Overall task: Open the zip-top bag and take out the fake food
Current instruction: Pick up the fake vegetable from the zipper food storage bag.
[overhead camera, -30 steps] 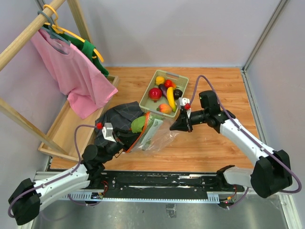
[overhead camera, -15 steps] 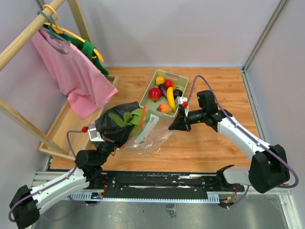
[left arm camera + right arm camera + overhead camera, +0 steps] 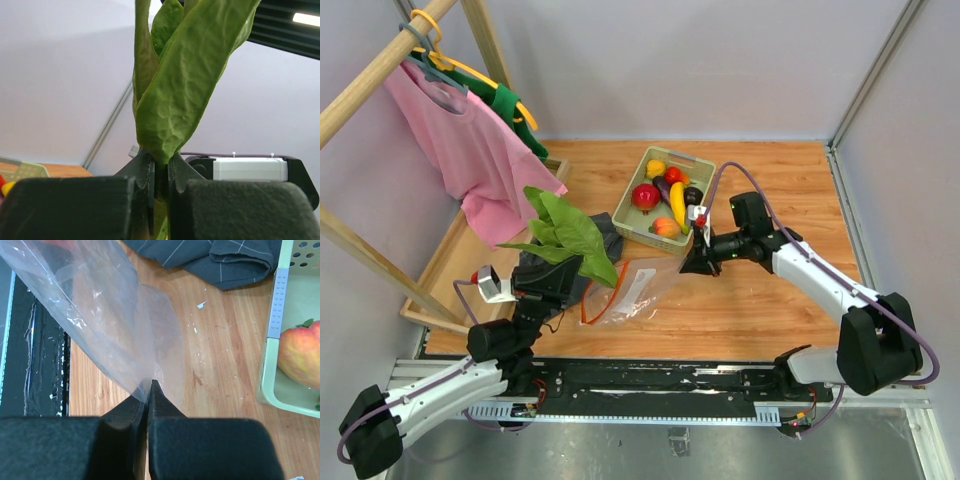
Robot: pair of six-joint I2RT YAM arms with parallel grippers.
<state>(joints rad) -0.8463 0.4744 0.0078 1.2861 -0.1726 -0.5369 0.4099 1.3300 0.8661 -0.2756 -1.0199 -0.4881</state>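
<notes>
Table (image 3: 770, 310): light wood boards, scattered with white specks near the tray.
Tray (image 3: 692, 157): pale green plastic with perforated walls, toward the far middle of the table.
Dark cloth (image 3: 220, 257): crumpled, with thin pale checks, just left of the tray.
Pink shirt (image 3: 470, 150): hangs from a wooden rail (image 3: 370, 85), far left.
Green garment (image 3: 510, 105): on a yellow hanger behind the shirt.

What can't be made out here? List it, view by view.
- Left wrist: the stem end of the leafy green piece, hidden inside the left gripper; its leaf tips, cut off by the top edge.
- Right wrist: the zip strip of the zip-top bag, beyond the frame; the right gripper pinches bare film only.
- Top external: text on the label, too small.
</notes>
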